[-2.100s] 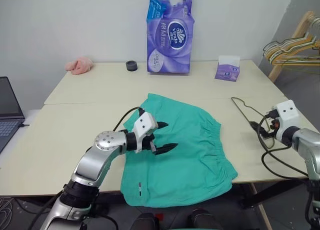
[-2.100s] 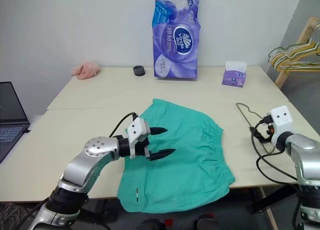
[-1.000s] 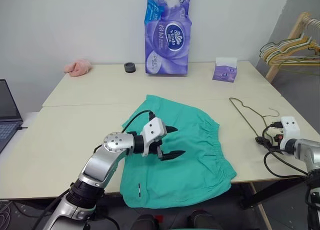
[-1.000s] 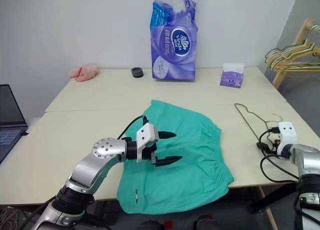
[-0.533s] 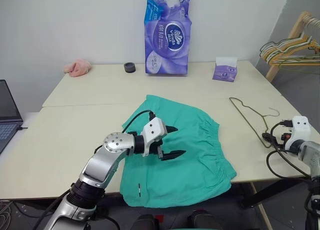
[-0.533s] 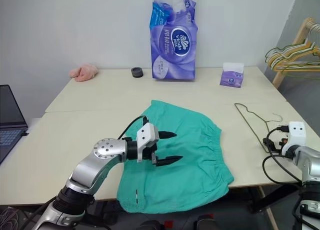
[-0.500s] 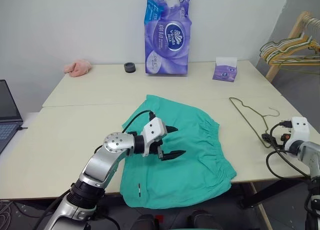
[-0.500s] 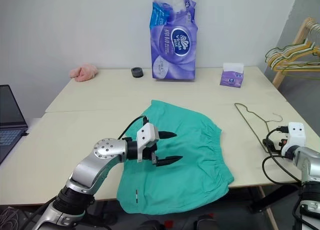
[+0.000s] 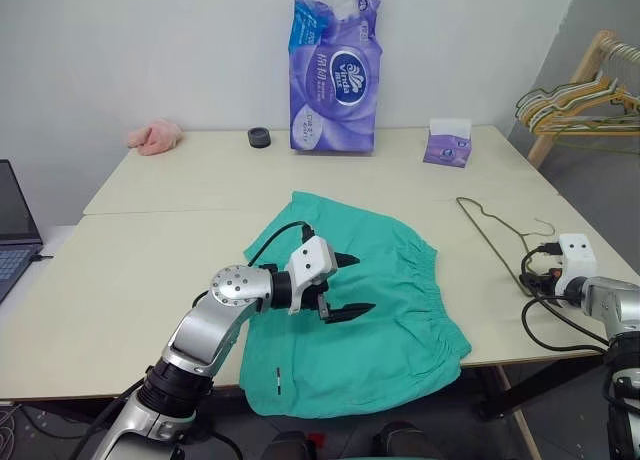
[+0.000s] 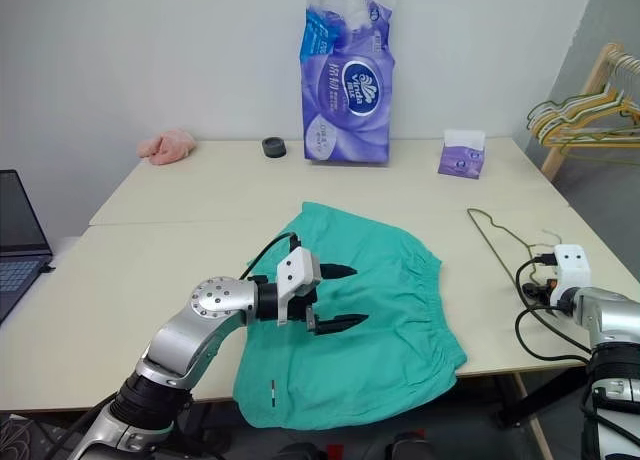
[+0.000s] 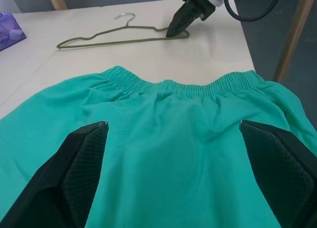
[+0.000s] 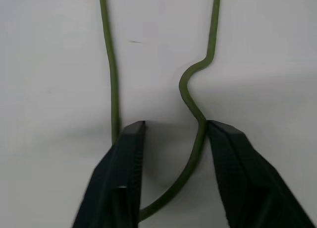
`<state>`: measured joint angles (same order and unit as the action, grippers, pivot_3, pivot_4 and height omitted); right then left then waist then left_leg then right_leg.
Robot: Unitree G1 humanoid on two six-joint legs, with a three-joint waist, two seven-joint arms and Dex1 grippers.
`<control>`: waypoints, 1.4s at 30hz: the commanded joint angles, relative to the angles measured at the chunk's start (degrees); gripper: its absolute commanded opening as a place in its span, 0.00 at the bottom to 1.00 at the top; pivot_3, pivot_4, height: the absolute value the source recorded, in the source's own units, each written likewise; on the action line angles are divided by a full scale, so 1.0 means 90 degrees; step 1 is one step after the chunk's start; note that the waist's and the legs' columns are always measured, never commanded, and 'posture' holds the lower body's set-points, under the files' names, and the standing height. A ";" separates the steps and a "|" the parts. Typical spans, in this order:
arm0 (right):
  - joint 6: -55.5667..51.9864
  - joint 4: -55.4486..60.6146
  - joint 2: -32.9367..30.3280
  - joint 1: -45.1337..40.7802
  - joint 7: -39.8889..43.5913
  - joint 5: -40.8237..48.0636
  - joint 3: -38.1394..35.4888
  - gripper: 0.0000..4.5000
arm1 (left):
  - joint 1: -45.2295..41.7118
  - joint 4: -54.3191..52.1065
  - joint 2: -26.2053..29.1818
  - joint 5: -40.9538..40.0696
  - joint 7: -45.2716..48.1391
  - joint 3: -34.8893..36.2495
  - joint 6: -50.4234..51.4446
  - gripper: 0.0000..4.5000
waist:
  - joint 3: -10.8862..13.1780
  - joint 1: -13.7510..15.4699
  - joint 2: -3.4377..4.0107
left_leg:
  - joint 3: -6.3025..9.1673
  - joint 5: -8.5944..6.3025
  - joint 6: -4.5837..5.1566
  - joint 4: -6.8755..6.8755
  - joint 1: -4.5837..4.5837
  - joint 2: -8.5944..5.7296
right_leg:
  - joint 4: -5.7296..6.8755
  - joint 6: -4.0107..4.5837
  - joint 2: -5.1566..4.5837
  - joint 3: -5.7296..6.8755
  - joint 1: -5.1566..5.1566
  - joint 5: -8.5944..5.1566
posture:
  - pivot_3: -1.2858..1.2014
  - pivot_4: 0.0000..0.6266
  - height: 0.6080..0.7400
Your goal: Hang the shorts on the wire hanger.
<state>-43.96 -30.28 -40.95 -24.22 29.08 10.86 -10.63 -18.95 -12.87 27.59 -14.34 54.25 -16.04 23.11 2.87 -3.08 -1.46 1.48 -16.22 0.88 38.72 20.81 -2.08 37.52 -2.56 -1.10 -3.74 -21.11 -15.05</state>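
The left gripper (image 9: 345,284) hovers wide open over the teal shorts (image 9: 395,310), which lie flat beneath its fingers. Further right, the right gripper (image 12: 173,131) straddles the wire hanger (image 12: 190,96) on the table, its fingers narrowed around one wire.

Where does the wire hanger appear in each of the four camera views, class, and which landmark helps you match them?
Left eye view: wire hanger on the table's right side, beside the shorts.
Right eye view: same spot, right of the shorts' waistband.
Left wrist view: lying flat beyond the waistband.
Right wrist view: its curved wire runs between the right gripper fingers.
Shared landmark: the right gripper at the hanger's end.
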 commanded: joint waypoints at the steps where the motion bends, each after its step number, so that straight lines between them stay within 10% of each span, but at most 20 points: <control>1: 0.0010 -0.0316 0.0134 0.0221 -0.0263 -0.0281 0.0185 0.16 | -0.0077 -0.0150 -0.0030 0.0011 -0.0054 0.0015 -0.0097 1.00 | -0.0015 0.0001 -0.0010 | 0.0002 -0.0002 0.0002 0.0000 -0.0003 0.0001 | -0.0019 -0.0003 -0.0001 0.0002 0.0009 -0.0003 | 0.49 0.05 1.00; 4: 0.0190 -0.0191 0.0133 0.0303 -0.0337 -0.0352 0.0212 0.01 | -0.0049 -0.0176 -0.0024 -0.0008 -0.0072 0.0040 -0.0068 1.00 | -0.0022 0.0015 -0.0020 | 0.0003 -0.0005 0.0006 0.0000 -0.0002 0.0002 | -0.0046 -0.0013 -0.0003 0.0002 0.0024 0.0005 | 0.49 0.05 1.00; 30: 0.3670 0.4632 -0.0513 0.1613 -0.0614 -0.2666 0.1636 0.01 | -0.2010 0.2932 0.0356 -0.1301 -0.0085 0.2225 0.1207 1.00 | 0.0016 -0.0018 0.0093 | -0.0013 -0.0014 0.0018 0.0000 0.0053 -0.0008 | -0.0043 -0.0063 -0.0010 -0.0015 -0.0046 -0.0004 | 0.48 0.05 1.00; 42: 0.5695 0.4482 -0.0667 0.1373 -0.0857 -0.3982 0.1923 0.01 | -0.1899 0.3277 0.1071 -0.1120 0.1425 0.1337 0.1713 1.00 | 0.0017 -0.0019 0.0090 | -0.0014 -0.0013 0.0013 0.0007 0.0113 -0.0015 | -0.0010 -0.0035 -0.0019 -0.0023 -0.0123 0.0016 | 0.48 0.04 1.00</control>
<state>5.27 8.98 -46.50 -10.29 21.76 -24.24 7.09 -35.81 18.56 36.35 -24.59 65.36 -3.32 37.93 3.02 -3.25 -0.65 1.36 -16.34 0.99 38.78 21.84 -2.21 37.47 -2.87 -1.28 -3.95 -22.23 -14.91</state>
